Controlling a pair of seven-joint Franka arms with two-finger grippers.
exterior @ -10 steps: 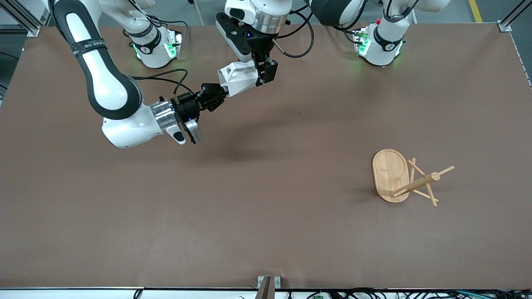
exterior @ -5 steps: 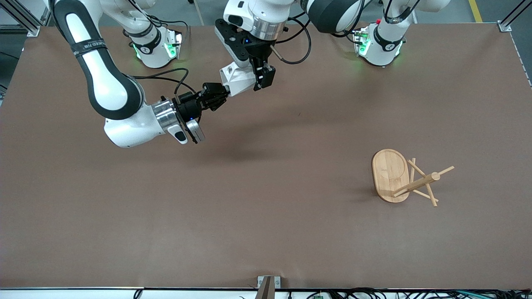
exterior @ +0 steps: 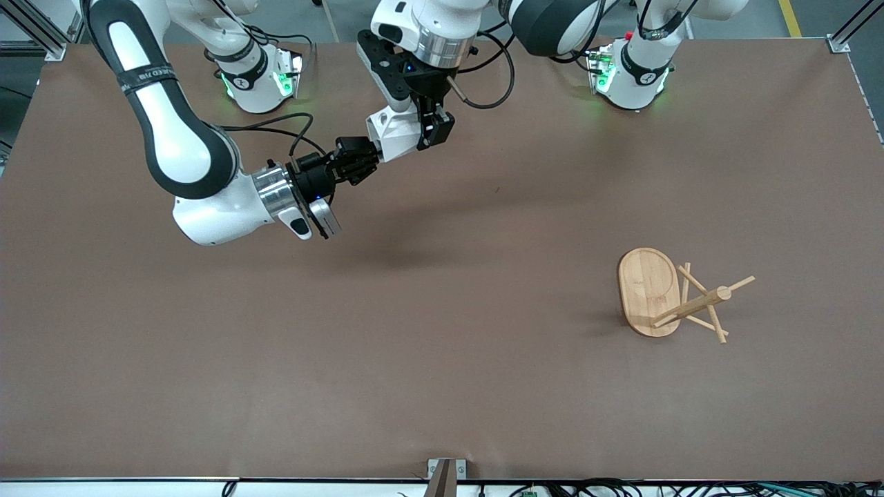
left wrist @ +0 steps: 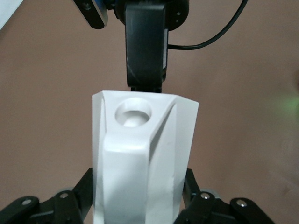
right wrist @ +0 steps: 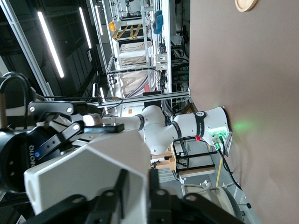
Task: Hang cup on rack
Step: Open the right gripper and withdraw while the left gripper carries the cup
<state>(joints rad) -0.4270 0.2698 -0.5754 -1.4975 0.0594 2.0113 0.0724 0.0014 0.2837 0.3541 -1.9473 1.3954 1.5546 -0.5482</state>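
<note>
Left gripper (exterior: 429,131) upper centre of front view, fingers clamped on cup (exterior: 392,132), held in air over table (exterior: 442,386). Right gripper (exterior: 366,157) letting go of cup's other end. Cup's long axis near level. Rack (exterior: 652,293) lower right, tipped on side, pegs toward right.

A robotics lab is shown: 2 Franka arms are bolted at the edge of a brown-covered table (exterior: 442,386) framed w/ aluminium extrusions (exterior: 853,24). Cables (exterior: 621,489) are strung along its front edge. Ceiling strip lights (right wrist: 49,44), metal shelving (right wrist: 154,51) & another robot arm (right wrist: 187,128) are seen nearby.
</note>
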